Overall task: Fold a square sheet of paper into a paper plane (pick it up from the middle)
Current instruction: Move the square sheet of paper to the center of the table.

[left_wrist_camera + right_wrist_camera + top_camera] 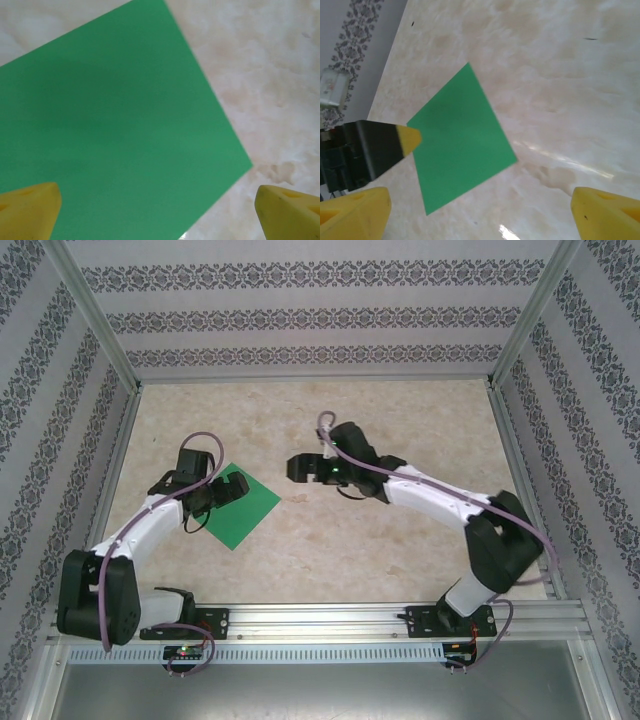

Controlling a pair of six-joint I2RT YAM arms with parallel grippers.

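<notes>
The square sheet of paper (243,508) lies flat on the table, bright green and unfolded, left of centre. My left gripper (222,486) hovers over its far left part, open, with the sheet (115,130) spread close beneath its yellow fingertips (30,207). My right gripper (300,469) is open too, to the right of the sheet and apart from it. In the right wrist view the sheet (460,137) lies ahead, with the left gripper's yellow-tipped finger (407,139) at its left edge. No paper plane shape is present.
The table top (400,540) is beige marbled stone, walled by patterned panels (300,315) at the back and sides. An aluminium rail (330,620) with the arm bases runs along the near edge.
</notes>
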